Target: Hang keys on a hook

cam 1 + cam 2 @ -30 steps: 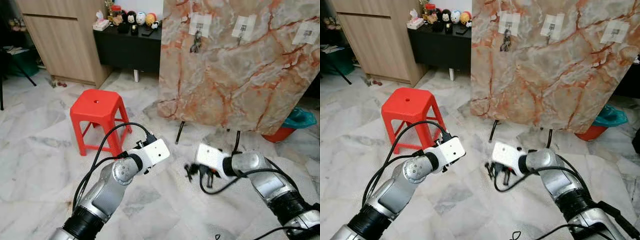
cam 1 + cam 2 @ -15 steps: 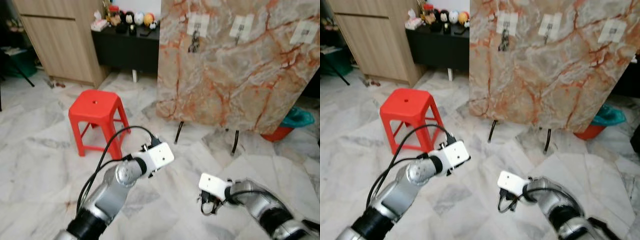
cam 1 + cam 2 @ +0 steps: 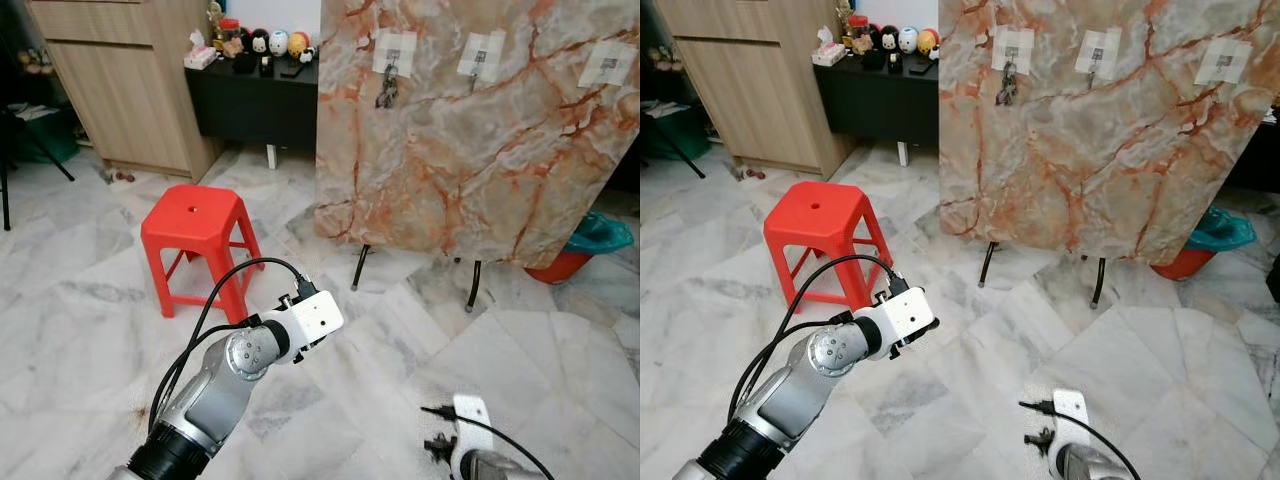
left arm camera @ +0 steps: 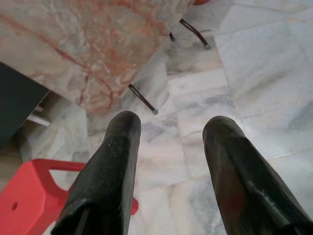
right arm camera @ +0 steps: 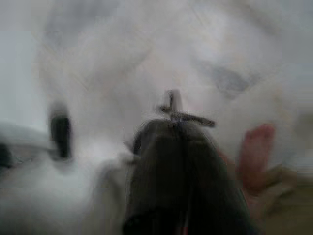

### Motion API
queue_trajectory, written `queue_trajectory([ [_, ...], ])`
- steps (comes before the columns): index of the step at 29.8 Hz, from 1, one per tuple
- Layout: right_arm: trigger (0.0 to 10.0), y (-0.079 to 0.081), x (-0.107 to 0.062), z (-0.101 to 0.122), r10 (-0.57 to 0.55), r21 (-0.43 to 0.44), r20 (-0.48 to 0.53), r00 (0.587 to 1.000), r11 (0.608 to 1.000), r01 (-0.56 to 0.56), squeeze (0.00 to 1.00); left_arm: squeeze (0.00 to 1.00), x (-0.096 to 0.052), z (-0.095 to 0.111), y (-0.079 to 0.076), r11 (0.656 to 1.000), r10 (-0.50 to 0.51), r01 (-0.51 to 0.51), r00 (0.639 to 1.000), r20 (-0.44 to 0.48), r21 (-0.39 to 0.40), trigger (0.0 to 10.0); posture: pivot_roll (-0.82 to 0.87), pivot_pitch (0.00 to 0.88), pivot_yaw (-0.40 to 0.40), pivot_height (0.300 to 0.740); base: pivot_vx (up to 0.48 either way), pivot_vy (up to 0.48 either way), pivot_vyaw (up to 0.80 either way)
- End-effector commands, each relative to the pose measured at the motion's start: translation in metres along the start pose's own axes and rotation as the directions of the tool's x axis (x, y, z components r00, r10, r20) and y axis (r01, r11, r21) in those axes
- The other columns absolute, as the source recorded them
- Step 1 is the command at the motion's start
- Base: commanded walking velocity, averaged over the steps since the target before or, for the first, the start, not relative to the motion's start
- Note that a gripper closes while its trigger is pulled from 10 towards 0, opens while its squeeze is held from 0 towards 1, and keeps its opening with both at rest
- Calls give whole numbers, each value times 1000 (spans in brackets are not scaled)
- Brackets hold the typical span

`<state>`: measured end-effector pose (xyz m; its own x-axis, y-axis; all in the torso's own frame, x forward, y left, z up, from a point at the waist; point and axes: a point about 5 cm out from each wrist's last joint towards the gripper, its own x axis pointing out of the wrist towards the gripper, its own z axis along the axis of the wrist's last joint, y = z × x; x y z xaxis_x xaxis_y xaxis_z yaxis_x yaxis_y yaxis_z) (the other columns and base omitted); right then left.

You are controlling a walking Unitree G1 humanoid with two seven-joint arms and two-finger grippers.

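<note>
Keys (image 5: 182, 115), a small dark metal bunch, sat pinched at the closed right jaws (image 5: 178, 128), presumably for carrying to a hook on the leaning marble-patterned board (image 3: 470, 140); left jaws (image 4: 171, 127) gaped empty.

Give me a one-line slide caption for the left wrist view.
Left gripper open, its two black fingers pointing down at white marble floor, with the red plastic stool and veined marble board beyond.

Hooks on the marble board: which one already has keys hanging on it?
The leftmost hook, nearest the black cabinet. A dark bunch of keys dangles from it, while the middle hook and right hook are bare.
</note>
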<state>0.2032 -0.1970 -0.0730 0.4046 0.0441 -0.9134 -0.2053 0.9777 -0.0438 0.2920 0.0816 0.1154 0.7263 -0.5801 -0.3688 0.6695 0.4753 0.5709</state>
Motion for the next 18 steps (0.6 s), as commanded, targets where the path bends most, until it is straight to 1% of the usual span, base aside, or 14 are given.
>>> queue_trajectory([
  [1,0,-2,0,-2,-9,-234,-21,1000,972,4,0,0,-3,4,2,1000,-1,1,1000,16,11,10000,-28,0,-36,740,0,0,0],
  [2,0,-7,-1,3,-32,-218,5,999,975,33,0,0,-3,4,2,1000,-2,2,1000,17,12,10000,-29,0,-34,740,0,0,0],
  [3,0,-7,-1,3,-32,-218,5,999,975,33,0,0,-3,4,2,1000,-2,2,1000,17,12,10000,-29,0,-34,740,0,0,0],
  [4,0,-8,-2,7,-40,-234,14,999,971,42,0,0,-3,5,2,1000,-4,3,1000,18,13,10000,-30,0,-34,740,0,0,0],
  [5,0,-7,-2,13,-20,-293,22,1000,956,26,0,0,-2,5,1,1000,-5,5,1000,20,13,10000,-29,0,-34,740,0,0,0],
  [7,0,-5,-2,17,4,-324,26,1000,946,4,0,0,-2,6,1,1000,-7,7,1000,23,11,10000,-29,0,-34,740,0,0,0],
  [9,0,-1,-3,25,43,-482,27,999,876,-25,0,0,-2,6,1,1000,-9,9,1000,25,11,10000,-33,0,-36,740,0,0,0],
  [10,0,1,-3,27,58,-528,12,998,848,-43,0,0,-2,6,1,1000,-9,9,1000,25,12,10000,-33,0,-36,740,0,0,0],
  [11,0,0,-3,28,55,-589,-19,998,806,-56,0,0,-1,6,1,1000,-10,10,1000,25,12,10000,-36,0,-39,740,0,0,0],
  [13,0,-8,-5,33,6,-554,10,1000,833,1,0,0,-1,6,0,1000,-11,11,1000,27,11,10000,-34,0,-40,740,0,0,0],
  [14,0,-9,-5,33,25,-444,33,999,896,-8,0,0,-1,7,0,1000,-12,12,1000,28,10,10000,-33,0,-41,740,0,0,0],
  [15,0,-10,-5,33,41,-361,50,998,932,-20,0,0,-1,7,0,1000,-12,12,1000,29,9,10000,-32,0,-41,740,0,0,0],
  [17,0,-8,-6,35,84,-253,88,993,966,-59,0,0,0,7,-1,1000,-16,16,999,32,9,10000,-30,0,-43,740,0,0,0],
  [18,0,-8,-6,38,92,-262,99,991,963,-63,0,0,-1,8,-2,1000,-17,16,999,34,9,10000,-29,0,-43,740,0,0,0],
])
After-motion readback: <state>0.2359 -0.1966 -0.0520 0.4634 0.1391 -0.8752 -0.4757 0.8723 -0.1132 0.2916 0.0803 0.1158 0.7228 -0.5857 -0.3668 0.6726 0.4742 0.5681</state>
